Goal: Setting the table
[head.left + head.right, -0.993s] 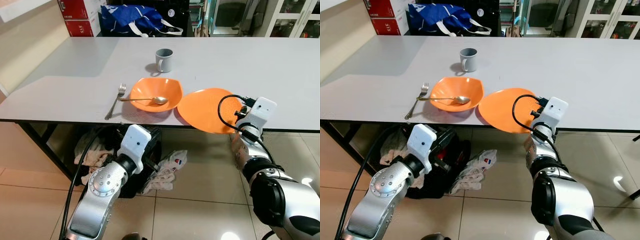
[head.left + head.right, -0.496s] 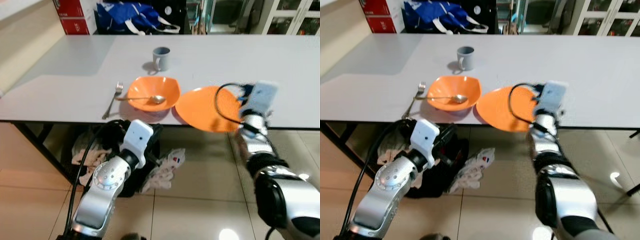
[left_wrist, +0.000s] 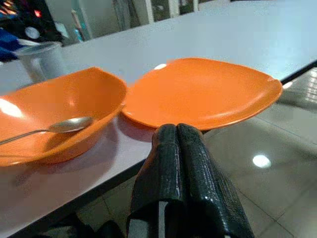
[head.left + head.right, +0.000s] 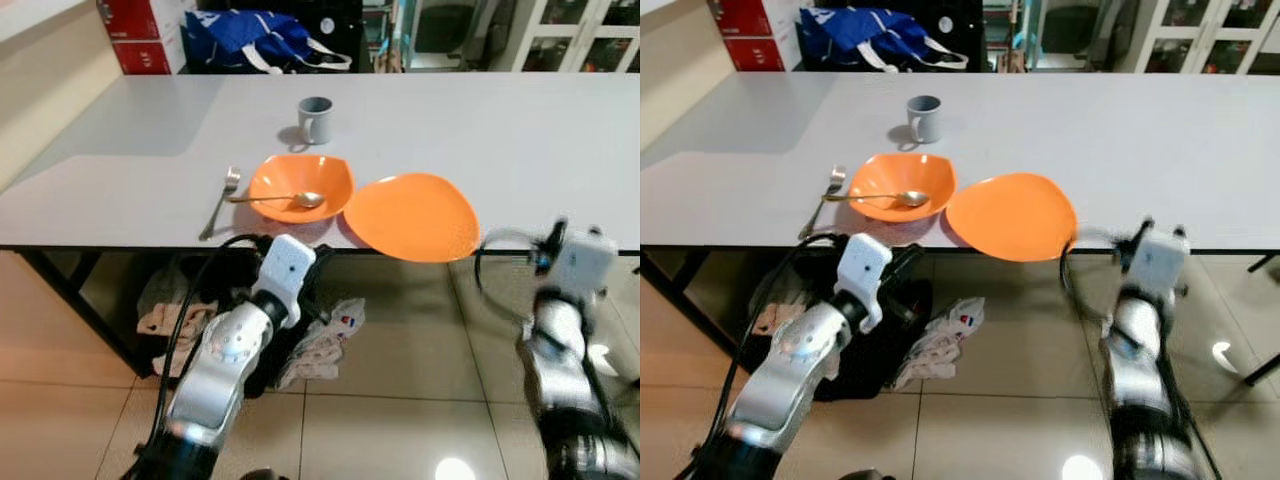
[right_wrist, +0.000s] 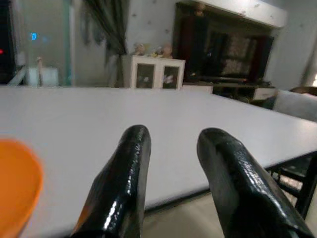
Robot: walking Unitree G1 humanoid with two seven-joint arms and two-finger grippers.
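- While I look down from the head camera, the grey table [image 4: 520, 130] spans the upper half of the frame, with an orange plate [image 4: 412, 216] at centre, overhanging the near edge.
- I see an orange bowl [image 4: 300, 186] touching the plate on its left, a spoon [image 4: 283, 198] lying in it.
- A fork [image 4: 219, 202] lies just left of the bowl; a grey mug [image 4: 315, 119] stands above it.
- My left gripper [image 3: 177, 144] sits higher than the table top, at its near edge, fingers pressed together on nothing, the plate rim just beyond them.
- My right gripper [image 5: 171, 148] has its fingers spread apart, empty, near the table edge at lower right, clear of the plate.
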